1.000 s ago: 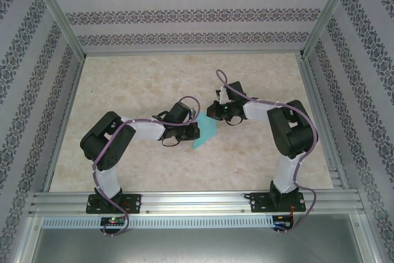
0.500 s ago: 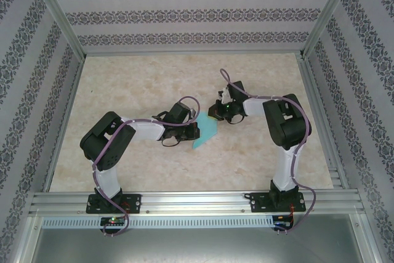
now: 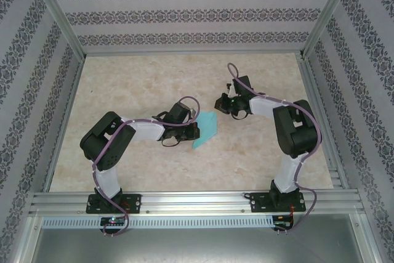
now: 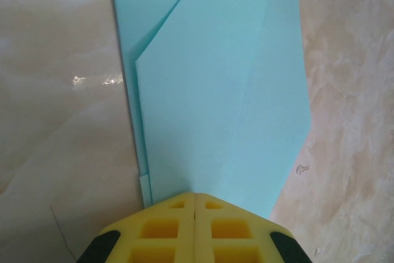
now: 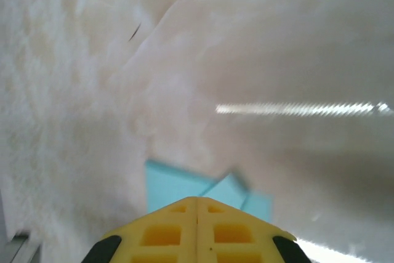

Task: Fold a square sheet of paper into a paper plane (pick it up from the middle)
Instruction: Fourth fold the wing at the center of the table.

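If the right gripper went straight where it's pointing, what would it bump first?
Probably the folded turquoise paper sheet, lying on the beige marbled table just past the shut right gripper. The picture is blurry, so it might meet the table first.

Matt, smooth paper plane (image 4: 221, 90) on a glossy, marble-look table (image 4: 61, 90).
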Controlling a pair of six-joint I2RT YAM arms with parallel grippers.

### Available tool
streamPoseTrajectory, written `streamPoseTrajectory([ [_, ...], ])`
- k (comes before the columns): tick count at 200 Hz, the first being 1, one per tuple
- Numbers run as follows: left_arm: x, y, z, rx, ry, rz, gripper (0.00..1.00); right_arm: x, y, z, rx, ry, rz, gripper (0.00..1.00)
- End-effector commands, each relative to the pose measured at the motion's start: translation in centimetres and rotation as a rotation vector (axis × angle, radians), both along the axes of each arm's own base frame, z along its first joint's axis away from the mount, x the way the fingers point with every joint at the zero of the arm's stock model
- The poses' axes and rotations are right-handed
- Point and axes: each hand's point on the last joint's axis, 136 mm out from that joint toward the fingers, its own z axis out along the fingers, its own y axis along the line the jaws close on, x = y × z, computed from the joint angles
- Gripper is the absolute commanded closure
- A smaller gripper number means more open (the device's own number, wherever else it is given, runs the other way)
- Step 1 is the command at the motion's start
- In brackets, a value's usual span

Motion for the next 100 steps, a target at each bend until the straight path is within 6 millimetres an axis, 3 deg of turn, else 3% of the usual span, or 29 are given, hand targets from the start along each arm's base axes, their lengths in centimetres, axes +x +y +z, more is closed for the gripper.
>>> streamPoseTrajectory([
  [1,-4.6,3.9,-5.5,0.188,0.191,0.012,1.0,-2.9,2.2,0.1,0.031,0.019,0.044,1.0],
  [50,-4.5,3.9,-5.5,0.185,0.189,0.019,1.0,-6.3,5.6,-2.7,0.109,0.112,0.1,1.0],
  [100,-4.1,3.6,-4.6,0.168,0.172,0.024,1.0,-7.2,5.0,-5.3,0.074,0.163,0.082,1.0],
])
